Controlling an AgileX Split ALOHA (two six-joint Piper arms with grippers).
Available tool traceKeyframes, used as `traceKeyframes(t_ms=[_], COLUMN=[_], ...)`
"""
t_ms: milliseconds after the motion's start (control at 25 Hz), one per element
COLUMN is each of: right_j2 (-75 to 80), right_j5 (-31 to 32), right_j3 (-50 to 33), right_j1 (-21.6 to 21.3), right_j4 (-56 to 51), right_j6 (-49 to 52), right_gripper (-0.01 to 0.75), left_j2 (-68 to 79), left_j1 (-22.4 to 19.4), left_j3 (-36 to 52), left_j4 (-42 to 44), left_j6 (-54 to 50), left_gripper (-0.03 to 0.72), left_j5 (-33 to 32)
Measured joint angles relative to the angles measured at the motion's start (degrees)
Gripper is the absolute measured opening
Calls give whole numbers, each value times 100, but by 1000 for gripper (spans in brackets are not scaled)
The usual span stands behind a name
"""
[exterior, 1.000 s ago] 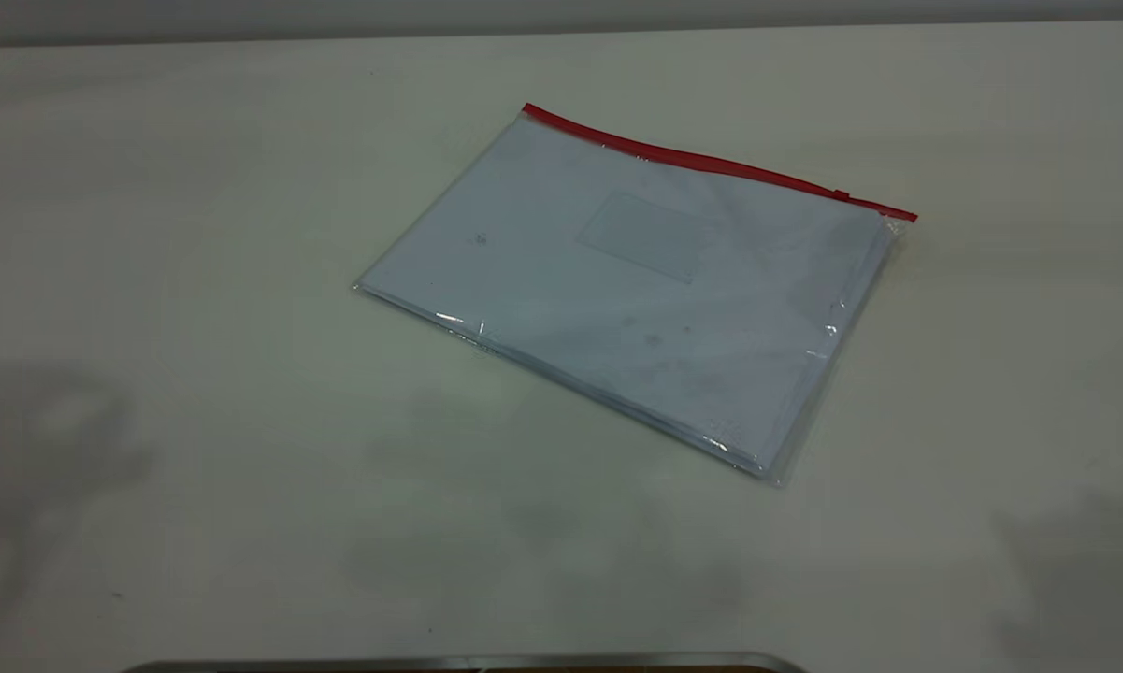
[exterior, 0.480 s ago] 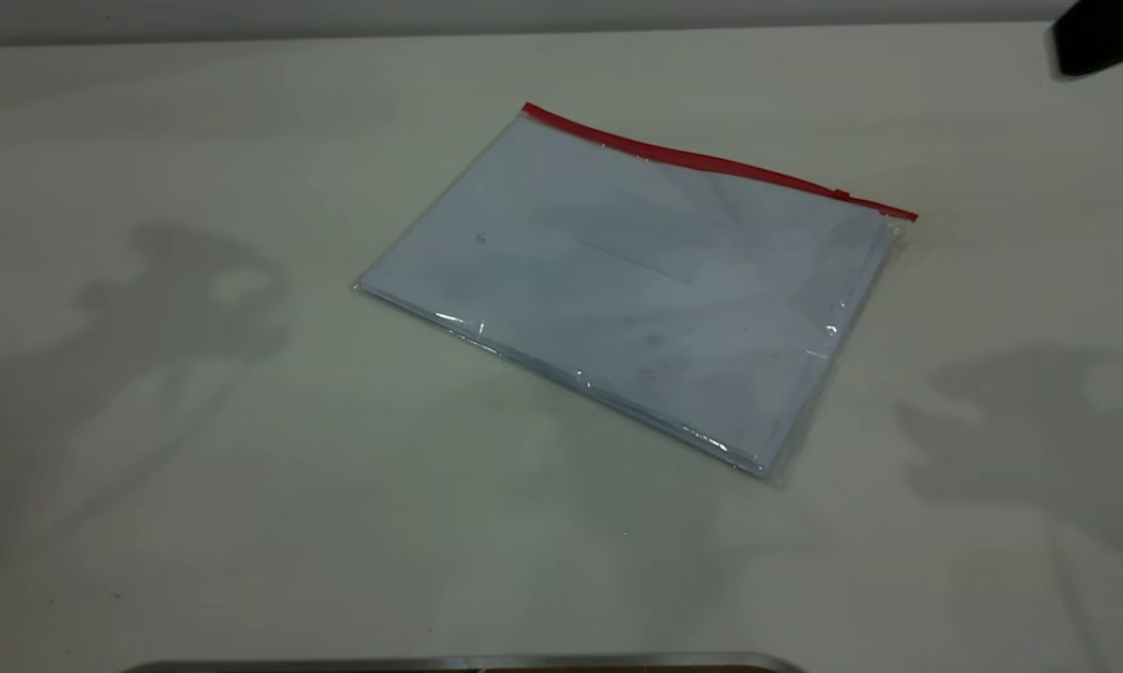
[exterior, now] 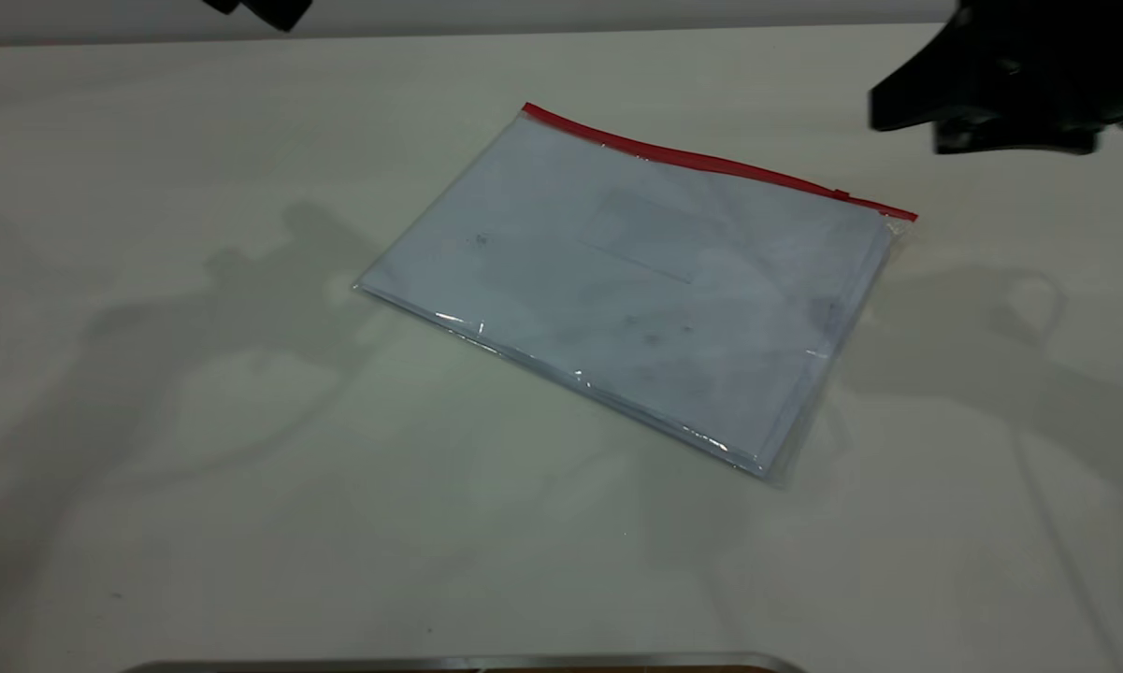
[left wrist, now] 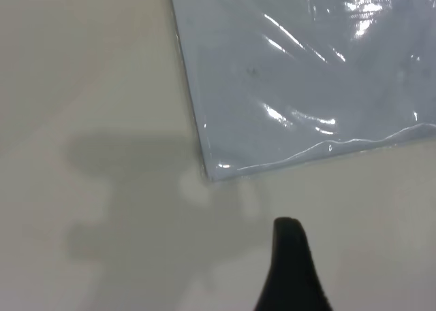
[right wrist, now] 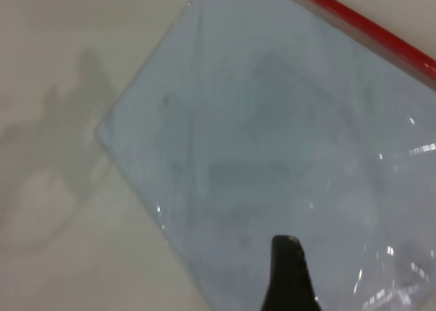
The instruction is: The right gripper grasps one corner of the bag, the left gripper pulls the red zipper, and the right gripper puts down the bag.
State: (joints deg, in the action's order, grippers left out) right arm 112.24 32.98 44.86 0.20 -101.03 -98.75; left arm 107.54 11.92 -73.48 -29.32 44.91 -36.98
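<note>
Bag point(exterior: 636, 290): flat, clear, glossy plastic

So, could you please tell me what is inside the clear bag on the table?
White paper fills the bag and shows through the clear plastic, below the red zipper. How many sheets, and anything beneath them, cannot be seen.

both arms matte black, each hand point(left wrist: 293, 270) showing one tapered, seemingly blunt finger.

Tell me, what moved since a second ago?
Both arms came into the exterior view: the right gripper at the right, a bit of the left gripper at the top edge. Their shadows slid closer. The bag stayed flat and untouched, and its red zipper is unchanged.
</note>
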Motion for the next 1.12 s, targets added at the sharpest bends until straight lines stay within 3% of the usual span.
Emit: traceKeyframes(t_ms=[360, 520, 760, 1120], right_j2=[1497, 1911, 2212, 2773], right_j5=[72, 135, 249, 400], right_j3=[1353, 1750, 1896, 2251], right_j1=[-12, -208, -840, -872], right_j4=[639, 1122, 1425, 1529], right_j6=[430, 786, 879, 463], right_gripper=[580, 581, 581, 583], left_j2=[5, 5, 5, 5], left_j1=[0, 0, 0, 0], left_j3=[-1, -1, -1, -1], left_j4=[4, 4, -38, -379], left_j6=[53, 53, 43, 43], left_gripper=[590, 590, 590, 590], left_j5=[-11, -11, -12, -12])
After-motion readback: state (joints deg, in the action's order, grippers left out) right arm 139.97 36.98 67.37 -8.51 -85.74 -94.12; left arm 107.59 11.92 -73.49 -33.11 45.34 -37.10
